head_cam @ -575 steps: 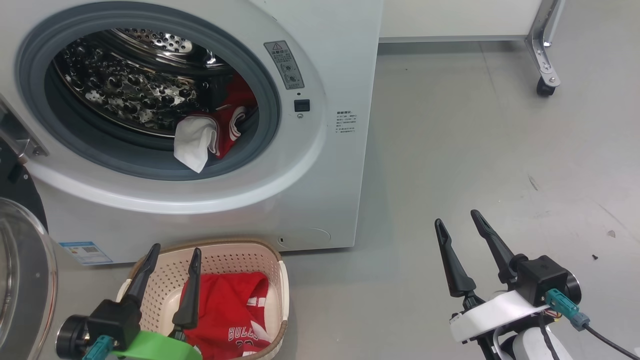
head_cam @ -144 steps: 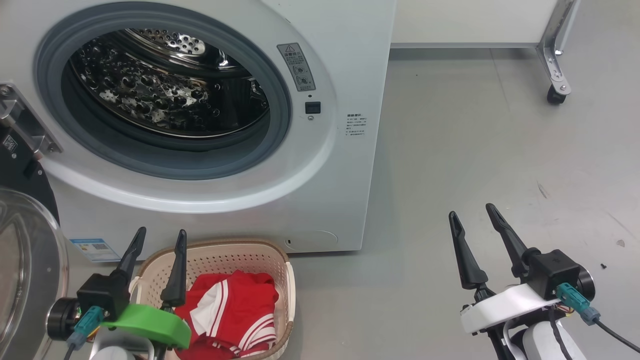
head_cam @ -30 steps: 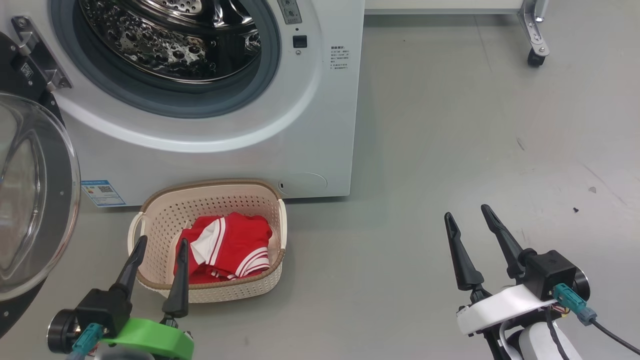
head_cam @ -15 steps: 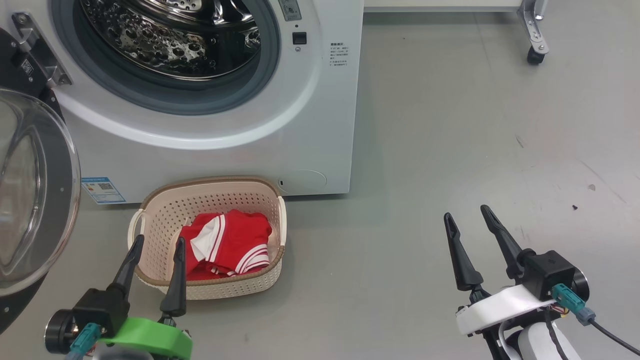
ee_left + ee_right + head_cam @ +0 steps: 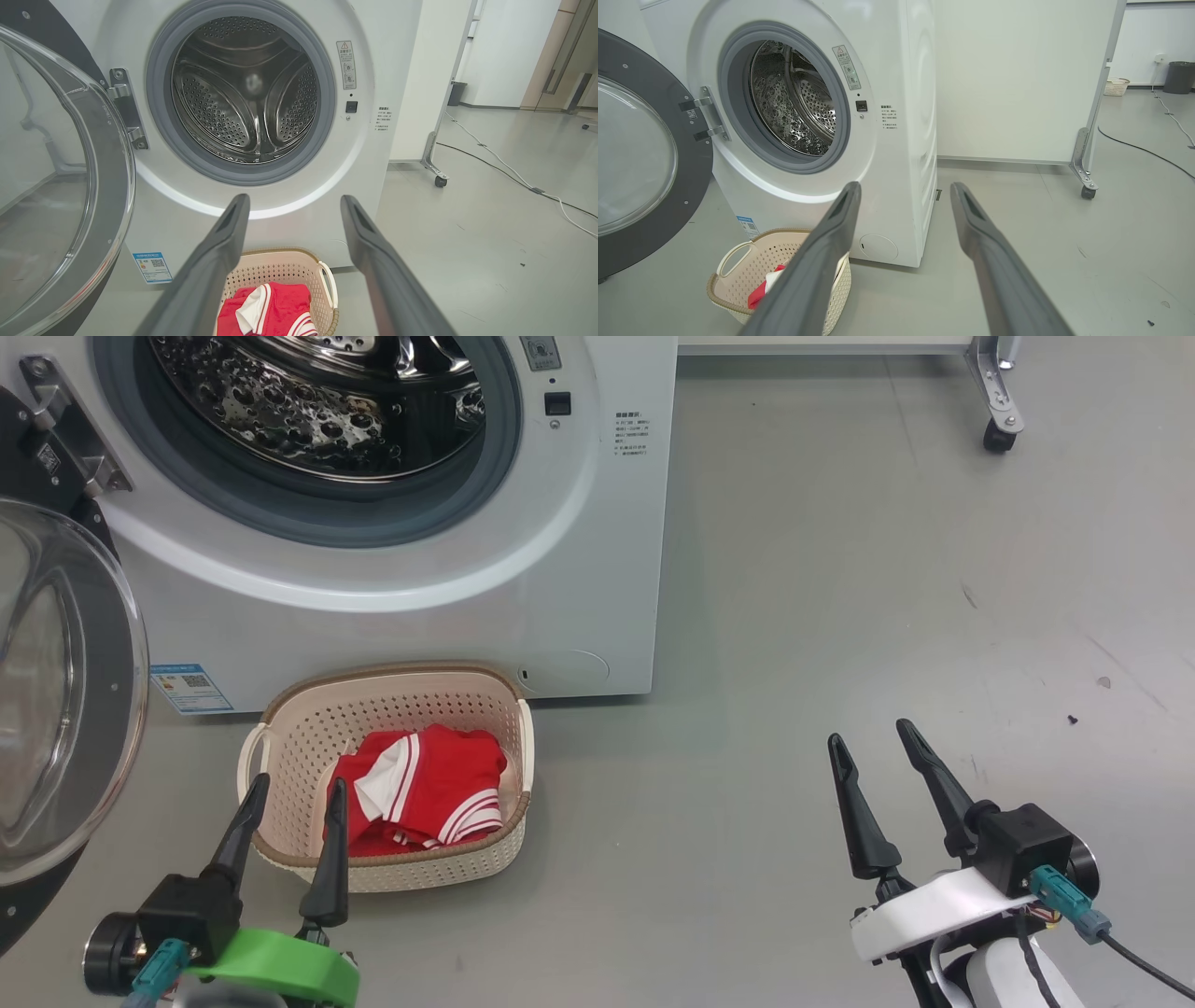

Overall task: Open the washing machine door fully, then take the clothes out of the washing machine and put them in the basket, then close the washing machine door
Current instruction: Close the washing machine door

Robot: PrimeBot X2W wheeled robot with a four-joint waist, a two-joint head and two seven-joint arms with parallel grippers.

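Note:
The white washing machine (image 5: 579,569) stands at upper left, its steel drum (image 5: 247,93) bare inside. Its round black door (image 5: 65,709) with the glass bowl hangs wide open on the left, also in the left wrist view (image 5: 60,186) and the right wrist view (image 5: 640,158). Red clothes (image 5: 420,789) with white stripes lie in the cream basket (image 5: 299,728) on the floor in front of the machine. My left gripper (image 5: 294,789) is open, its fingertips over the basket's near rim. My right gripper (image 5: 868,733) is open over bare floor to the right.
A white panel on a caster leg (image 5: 997,434) stands at the back right. Cables (image 5: 514,177) run across the grey floor further right. A dark bin (image 5: 1178,77) and a small basket (image 5: 1115,86) sit far off by the wall.
Over the last second the view has shifted slightly; both grippers stay open and still. Much earlier, red clothes lay in the drum; now the drum is bare and they lie in the basket.

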